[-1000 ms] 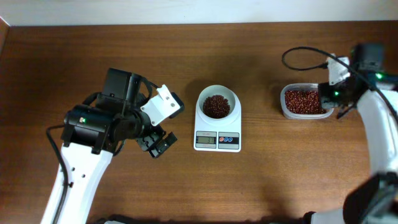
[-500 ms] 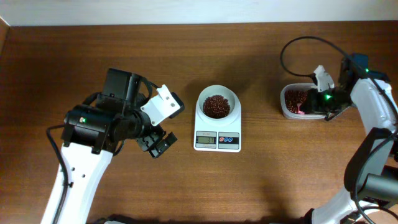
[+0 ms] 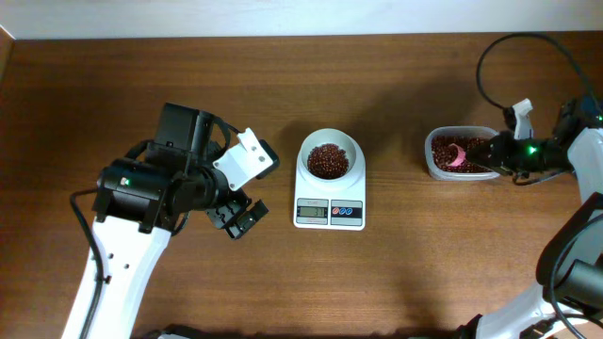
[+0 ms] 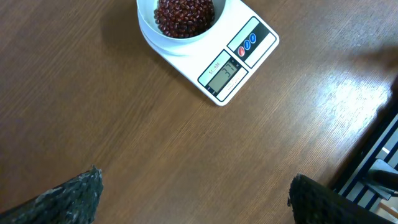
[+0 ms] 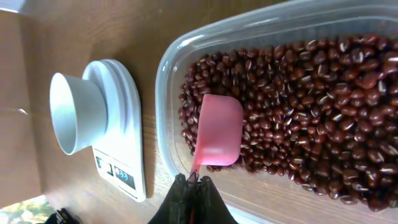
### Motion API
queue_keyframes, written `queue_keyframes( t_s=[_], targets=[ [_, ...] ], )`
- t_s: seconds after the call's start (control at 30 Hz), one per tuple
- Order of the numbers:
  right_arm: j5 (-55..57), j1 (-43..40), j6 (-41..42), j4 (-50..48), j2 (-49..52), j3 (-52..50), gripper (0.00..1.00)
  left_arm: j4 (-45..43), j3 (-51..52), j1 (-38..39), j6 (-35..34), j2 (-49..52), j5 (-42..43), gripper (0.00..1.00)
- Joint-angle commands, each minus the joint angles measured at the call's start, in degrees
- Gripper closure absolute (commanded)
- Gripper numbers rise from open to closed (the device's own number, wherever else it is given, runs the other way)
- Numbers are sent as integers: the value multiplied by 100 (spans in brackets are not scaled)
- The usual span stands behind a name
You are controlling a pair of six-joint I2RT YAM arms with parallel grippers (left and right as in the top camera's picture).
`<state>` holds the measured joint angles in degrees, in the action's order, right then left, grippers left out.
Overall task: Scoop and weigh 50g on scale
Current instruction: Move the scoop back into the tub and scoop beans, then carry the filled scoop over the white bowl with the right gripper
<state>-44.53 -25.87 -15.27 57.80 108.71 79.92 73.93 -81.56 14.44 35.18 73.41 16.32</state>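
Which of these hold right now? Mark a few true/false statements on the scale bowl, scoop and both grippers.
The round white bowl on the small white digital scale holds red-brown beans. True.
The pink plastic scoop rests in the scale's bowl. False: it sits in the clear plastic tub, among beans.
The right gripper is shut on the scoop's handle. True.
The left gripper grips the scale. False: it is open, empty, apart from the scale.

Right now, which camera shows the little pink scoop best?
The right wrist view. The small pink plastic scoop lies big and sharp on the dark red-brown beans in the clear plastic tub, its handle pinched by the right tool. Overhead shows only a tiny pink speck; the left wrist view misses it.
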Motion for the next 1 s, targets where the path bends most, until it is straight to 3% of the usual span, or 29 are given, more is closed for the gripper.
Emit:
queue_keyframes(
  t_s=[0.0, 0.5, 0.97],
  targets=[
    [-459, -122, -81, -37, 63, -22, 96, -9, -72, -35, 114, 4, 85, 1],
    [-1180, -717, -157, 313, 63, -22, 96, -9, -72, -35, 114, 4, 85, 1],
    [-2452, -710, -385, 868, 63, -22, 96, -9, -72, -35, 114, 4, 85, 1]
  ],
)
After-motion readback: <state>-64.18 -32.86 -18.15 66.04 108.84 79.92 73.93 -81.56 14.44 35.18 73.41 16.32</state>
